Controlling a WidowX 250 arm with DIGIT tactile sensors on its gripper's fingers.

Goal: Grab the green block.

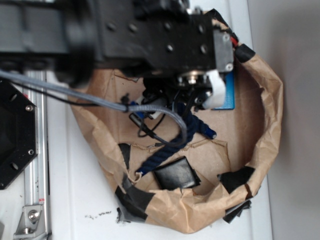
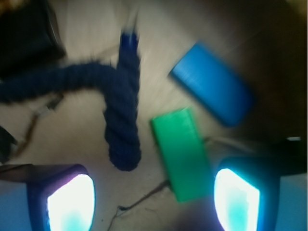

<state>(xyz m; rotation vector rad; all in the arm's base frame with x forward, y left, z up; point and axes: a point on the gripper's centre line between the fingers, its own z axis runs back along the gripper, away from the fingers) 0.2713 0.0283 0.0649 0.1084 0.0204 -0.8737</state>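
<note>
Closest to my wrist camera are two glowing fingertips (image 2: 71, 202), pale cyan-white pads framed in dark blue at the bottom corners, standing wide apart with nothing between them, so I read the gripper (image 2: 154, 204) as spread open and empty. Just above and inside the right pad lies the green block (image 2: 182, 153), a flat bright green slab with smooth plain faces, angled so its near end runs down toward that pad; whether it touches the pad I cannot tell through the blur. Beyond it, up and to the right, sits the blue block (image 2: 212, 83), a similar flat rectangle with softly rounded corners, apart from the green one. A thick navy rope (image 2: 122, 113), twisted and fuzzy, hangs down the middle of the view and bends off to the left. The floor under all of this is pale brown cardboard. From the exterior camera I see the black arm (image 1: 150, 35) reaching over a crumpled brown paper wall (image 1: 270, 115) patched with black tape, and a glossy black square pad (image 1: 176, 174) resting inside near the front edge.
</note>
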